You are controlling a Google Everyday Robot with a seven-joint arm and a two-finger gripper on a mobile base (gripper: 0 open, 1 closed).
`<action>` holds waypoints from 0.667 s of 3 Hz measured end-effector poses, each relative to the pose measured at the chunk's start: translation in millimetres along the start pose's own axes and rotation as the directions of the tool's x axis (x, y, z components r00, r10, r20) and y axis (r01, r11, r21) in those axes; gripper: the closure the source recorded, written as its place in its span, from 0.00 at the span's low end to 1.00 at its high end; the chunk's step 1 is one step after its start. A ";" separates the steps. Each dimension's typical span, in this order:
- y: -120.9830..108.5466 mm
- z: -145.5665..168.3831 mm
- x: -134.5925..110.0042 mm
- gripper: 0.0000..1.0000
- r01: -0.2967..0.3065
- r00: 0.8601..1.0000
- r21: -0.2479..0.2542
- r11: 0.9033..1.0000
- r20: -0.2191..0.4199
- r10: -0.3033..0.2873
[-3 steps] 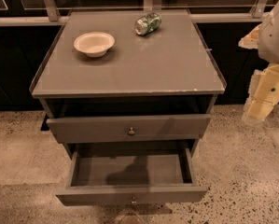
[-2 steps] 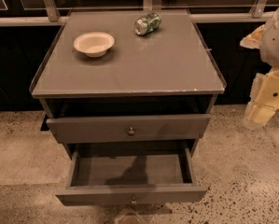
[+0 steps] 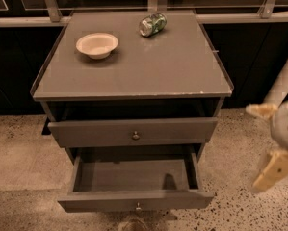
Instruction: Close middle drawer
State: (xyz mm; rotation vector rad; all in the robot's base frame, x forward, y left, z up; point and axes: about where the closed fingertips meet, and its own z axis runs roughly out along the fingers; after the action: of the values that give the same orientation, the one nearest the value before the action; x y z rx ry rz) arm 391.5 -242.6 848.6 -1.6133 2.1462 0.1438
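Observation:
The grey cabinet has its middle drawer (image 3: 134, 200) pulled far out, empty inside, with a small round knob (image 3: 138, 207) on its low front. The top drawer (image 3: 133, 132) above it stands slightly out. The bottom drawer is out of view. My gripper (image 3: 257, 147) hangs to the right of the cabinet, level with the drawers and apart from them. Its cream fingers (image 3: 274, 169) are spread open and hold nothing.
A beige bowl (image 3: 97, 44) and a green can (image 3: 152, 24) lying on its side rest on the cabinet top (image 3: 134, 71). A dark wall with metal rails runs behind. Speckled floor (image 3: 18, 148) lies on both sides of the cabinet.
My gripper has dropped from beside the cabinet top to beside the drawers. The drawers, bowl and can have not moved.

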 end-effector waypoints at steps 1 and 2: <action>38.3 100.0 58.4 0.00 -0.104 0.982 -0.092 0.990 0.149 0.117; 37.8 141.4 81.3 0.15 -0.143 0.971 -0.100 0.985 0.176 0.159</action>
State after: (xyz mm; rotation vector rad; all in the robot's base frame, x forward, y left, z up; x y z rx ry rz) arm 379.5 -254.3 682.1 -1.4206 2.1423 0.4229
